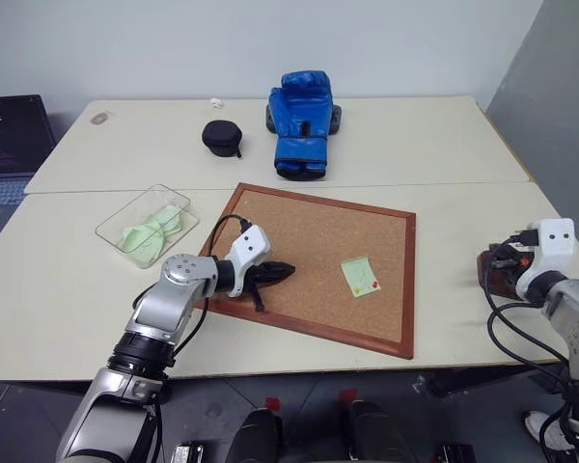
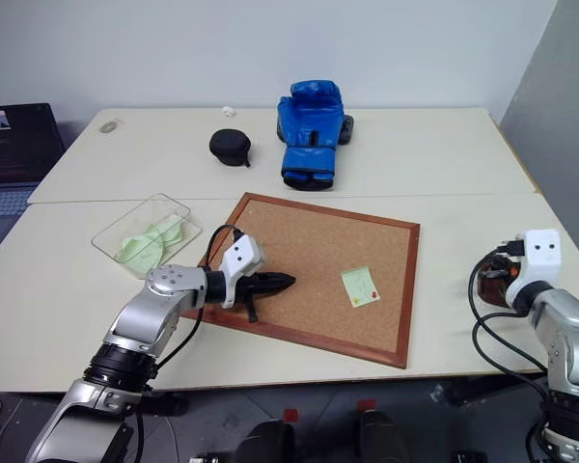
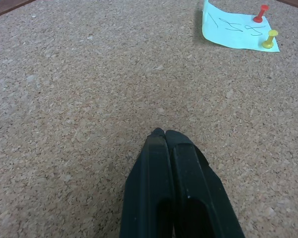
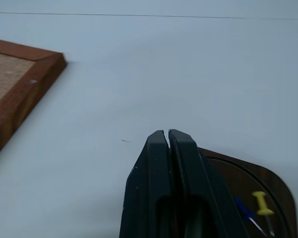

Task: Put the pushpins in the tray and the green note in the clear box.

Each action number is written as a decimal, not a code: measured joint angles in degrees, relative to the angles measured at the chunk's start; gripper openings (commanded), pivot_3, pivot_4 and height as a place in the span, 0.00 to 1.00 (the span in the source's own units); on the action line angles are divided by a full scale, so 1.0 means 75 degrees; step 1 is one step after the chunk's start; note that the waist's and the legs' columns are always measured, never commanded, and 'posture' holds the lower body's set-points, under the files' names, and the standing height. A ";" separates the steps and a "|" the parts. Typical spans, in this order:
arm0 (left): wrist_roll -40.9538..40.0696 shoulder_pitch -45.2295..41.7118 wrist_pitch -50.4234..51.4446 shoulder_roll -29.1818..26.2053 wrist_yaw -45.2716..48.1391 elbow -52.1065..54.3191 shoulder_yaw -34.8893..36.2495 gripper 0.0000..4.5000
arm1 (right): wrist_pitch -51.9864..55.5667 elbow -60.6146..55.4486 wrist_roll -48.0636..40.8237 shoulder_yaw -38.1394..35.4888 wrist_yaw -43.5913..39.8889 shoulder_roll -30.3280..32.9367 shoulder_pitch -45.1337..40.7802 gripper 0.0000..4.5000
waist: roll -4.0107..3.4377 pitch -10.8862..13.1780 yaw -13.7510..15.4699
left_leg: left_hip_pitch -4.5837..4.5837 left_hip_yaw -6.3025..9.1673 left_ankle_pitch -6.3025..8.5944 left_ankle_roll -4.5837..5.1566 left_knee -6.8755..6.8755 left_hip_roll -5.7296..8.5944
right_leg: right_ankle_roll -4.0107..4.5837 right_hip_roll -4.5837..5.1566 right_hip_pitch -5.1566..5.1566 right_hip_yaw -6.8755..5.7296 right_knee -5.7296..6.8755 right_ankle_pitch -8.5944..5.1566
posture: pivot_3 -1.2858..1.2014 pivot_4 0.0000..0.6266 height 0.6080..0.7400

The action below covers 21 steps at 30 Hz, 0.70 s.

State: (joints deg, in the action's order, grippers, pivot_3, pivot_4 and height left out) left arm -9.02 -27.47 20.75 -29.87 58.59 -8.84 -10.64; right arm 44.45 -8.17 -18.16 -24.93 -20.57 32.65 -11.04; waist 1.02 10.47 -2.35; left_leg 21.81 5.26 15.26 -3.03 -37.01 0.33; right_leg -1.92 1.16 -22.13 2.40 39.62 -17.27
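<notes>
The green note (image 1: 360, 275) lies on the corkboard (image 1: 299, 227), held by two pushpins, one with a red head (image 3: 260, 13) and one with a yellow head (image 3: 269, 39). My left gripper (image 3: 164, 133) is shut and empty over the cork, to the left of the note and apart from it. The clear box (image 1: 147, 225) stands left of the board with pale green paper in it. At the table's right the dark reddish tray (image 4: 275, 181) holds a yellow pin (image 4: 260, 201) and a blue one (image 4: 246, 210). My right gripper (image 4: 168, 134) hangs shut and empty just above the tray's near rim.
A blue boxing glove (image 1: 301, 123) and a small round black case (image 1: 221, 137) sit on the far half of the table. A laptop (image 1: 10, 145) stands at the far left. The corkboard's wooden corner (image 4: 25, 84) lies left of my right gripper.
</notes>
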 measured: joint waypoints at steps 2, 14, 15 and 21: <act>0.0001 -0.0001 0.0000 -0.0008 0.0005 0.0000 0.0000 0.00 | 0.0059 0.0082 -0.0011 -0.0132 0.0129 -0.0012 0.0113 0.01 | -0.0001 -0.0001 0.0000 | -0.0001 -0.0010 0.0000 0.0000 0.0002 0.0000 | 0.0000 -0.0001 0.0000 0.0002 0.0000 0.0000 | 0.52 0.24 1.00; 0.0006 -0.0047 -0.0039 -0.0017 0.0072 -0.0081 -0.0013 0.00 | 0.0125 0.0153 -0.0138 -0.0148 0.0269 -0.0018 0.0174 0.48 | -0.0008 -0.0004 -0.0004 | -0.0003 -0.0022 0.0000 0.0000 0.0001 0.0001 | 0.0000 -0.0001 0.0000 0.0009 0.0000 0.0000 | 0.52 0.24 1.00; 0.0006 -0.0054 -0.0048 -0.0017 0.0082 -0.0097 -0.0014 0.00 | 0.0125 0.0153 -0.0138 -0.0148 0.0269 -0.0018 0.0174 0.53 | -0.0008 -0.0004 -0.0004 | -0.0003 -0.0022 0.0000 0.0000 0.0001 0.0001 | 0.0000 -0.0001 0.0000 0.0009 0.0000 0.0000 | 0.52 0.24 1.00; 0.0010 -0.0056 -0.0099 -0.0017 0.0088 -0.0107 -0.0020 0.00 | 0.0124 0.0156 -0.0140 -0.0149 0.0269 -0.0007 0.0174 0.74 | -0.0008 -0.0005 -0.0003 | -0.0003 -0.0021 0.0000 0.0000 0.0001 0.0000 | 0.0000 -0.0001 0.0000 0.0008 0.0000 0.0000 | 0.52 0.24 1.00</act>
State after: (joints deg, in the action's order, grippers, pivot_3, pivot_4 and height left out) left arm -8.95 -27.88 20.01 -29.99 59.25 -9.64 -10.79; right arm 45.39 -7.01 -19.21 -26.05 -18.55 32.60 -9.73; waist 0.96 10.43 -2.37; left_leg 21.78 5.10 15.26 -3.03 -37.01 0.33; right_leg -1.92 1.15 -22.13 2.46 39.62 -17.28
